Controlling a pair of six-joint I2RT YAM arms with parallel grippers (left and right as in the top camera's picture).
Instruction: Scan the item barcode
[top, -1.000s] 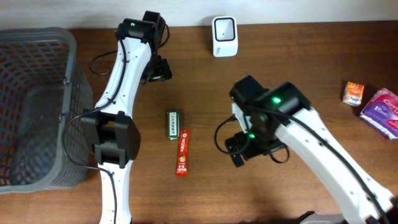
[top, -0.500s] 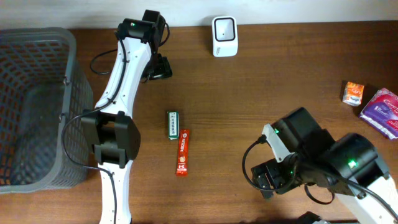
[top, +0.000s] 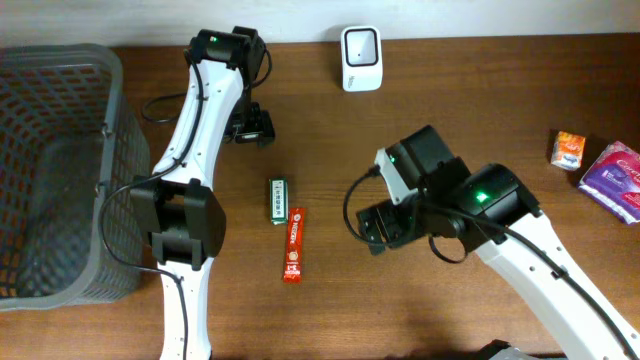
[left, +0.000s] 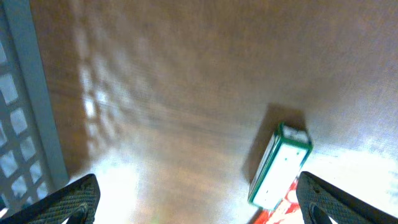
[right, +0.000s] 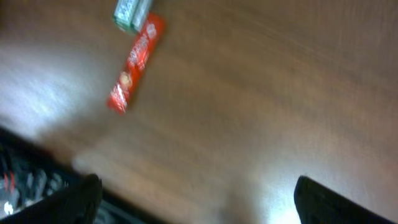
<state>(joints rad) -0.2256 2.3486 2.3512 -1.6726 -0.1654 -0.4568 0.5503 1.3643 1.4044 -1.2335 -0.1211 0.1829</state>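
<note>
**A:** Where's the thing to scan?

**B:** Mid-tabletop (top: 450, 110), two candidates: a small green-and-white box (top: 278, 200) and a red stick packet (top: 293, 245). They lie end-on beside each other, touching or nearly so; I can't tell which. The barcode scanner (top: 360, 45) stands at the far edge, well apart from both.

**A:** And the tools?

**B:** The left tool (top: 255, 128) hangs above bare wood between the box and the far edge, fingers spread wide, nothing in them. The right tool (top: 375, 228) is off to the packet's right, also spread wide and empty.

**A:** How would the box handle?

**B:** Light, I'd judge, and fairly stiff: thin card with glossy faces that could slip. It's long and narrow, so I'd pinch it across the two long sides near the middle, keeping the printed faces uncovered. No barcode is readable in any view, so it may need turning once lifted.

**A:** The red one?

**B:** Softer, I think: a foil-like wrapper that could buckle or slide. It lies flat and low, so the fingers must come down nearly to the wood, across its width at mid-length, with a gentle squeeze.

**A:** Anything in the way?

**B:** The grey basket (top: 115, 150) sits far left, and an orange packet (top: 568, 150) and a purple pack (top: 612, 178) far right, all well clear.
</note>
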